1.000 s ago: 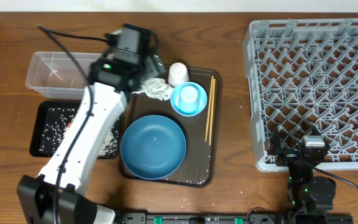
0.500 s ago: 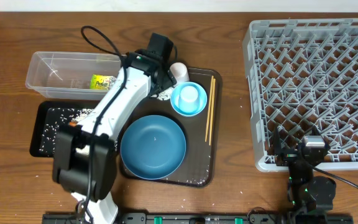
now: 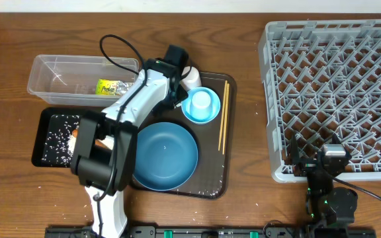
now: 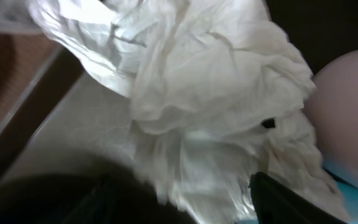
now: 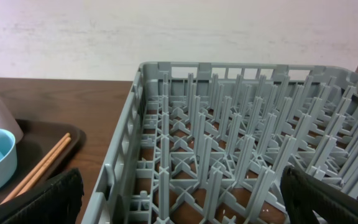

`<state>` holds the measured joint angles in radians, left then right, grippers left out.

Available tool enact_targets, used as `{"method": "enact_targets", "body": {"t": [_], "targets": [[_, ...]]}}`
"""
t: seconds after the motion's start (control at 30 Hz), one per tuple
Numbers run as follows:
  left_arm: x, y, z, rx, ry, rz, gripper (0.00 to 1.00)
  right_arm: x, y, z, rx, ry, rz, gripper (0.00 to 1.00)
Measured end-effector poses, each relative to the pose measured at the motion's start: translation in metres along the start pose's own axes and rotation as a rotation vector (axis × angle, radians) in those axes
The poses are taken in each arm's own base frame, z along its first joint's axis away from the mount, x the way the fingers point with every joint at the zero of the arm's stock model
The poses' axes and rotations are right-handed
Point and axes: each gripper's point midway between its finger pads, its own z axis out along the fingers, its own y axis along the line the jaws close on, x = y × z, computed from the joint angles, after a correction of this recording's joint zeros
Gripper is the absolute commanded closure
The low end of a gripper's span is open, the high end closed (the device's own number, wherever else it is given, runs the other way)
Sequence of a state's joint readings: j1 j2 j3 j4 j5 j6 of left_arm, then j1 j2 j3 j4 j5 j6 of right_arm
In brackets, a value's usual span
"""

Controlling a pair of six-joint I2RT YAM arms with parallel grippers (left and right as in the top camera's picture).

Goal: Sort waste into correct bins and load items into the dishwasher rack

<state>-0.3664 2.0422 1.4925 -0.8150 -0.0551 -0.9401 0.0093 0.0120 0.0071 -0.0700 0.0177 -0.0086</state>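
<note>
Left gripper (image 4: pixel 182 186) at the crumpled paper wrapper (image 4: pixel 197 93) — fingers (image 4: pixel 278 199) spread either side; right gripper (image 5: pixel 180 180) gapes by the dishwasher rack (image 5: pixel 229 143).

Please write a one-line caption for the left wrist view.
Left pincer, open, close over a crumpled white paper wrapper beside a small white cup.

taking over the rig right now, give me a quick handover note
Left gripper: fingers open around the crumpled paper wrapper, beside a white cup on the serving tray; not gripped yet.
Right gripper: open, empty, at the dishwasher rack near corner.
Done: yellow-green packet in the clear tub; rice in the black tray.
Left: bin the wrapper; load blue plate, bowl holding a second cup, the white cup and chopsticks. Rack is empty.
</note>
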Motion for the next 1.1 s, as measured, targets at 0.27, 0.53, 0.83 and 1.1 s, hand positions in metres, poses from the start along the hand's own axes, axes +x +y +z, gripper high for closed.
{"method": "enact_targets", "body": {"t": [0.27,0.53,0.83,1.1], "targets": [[0.001,-0.001,0.005,-0.003,0.008,-0.013,0.89,0.000,0.000,0.000,0.000,0.000,0.000,0.01],[0.007,0.005,-0.007,-0.005,0.031,0.004,0.94,0.000,0.000,0.000,0.000,0.000,0.000,0.01],[-0.014,-0.004,-0.117,0.228,-0.126,-0.006,0.94,0.000,0.000,0.000,0.000,0.000,0.000,0.01],[-0.044,0.013,-0.154,0.234,-0.310,-0.056,0.94,0.000,0.000,0.000,0.000,0.000,0.000,0.01]]}}
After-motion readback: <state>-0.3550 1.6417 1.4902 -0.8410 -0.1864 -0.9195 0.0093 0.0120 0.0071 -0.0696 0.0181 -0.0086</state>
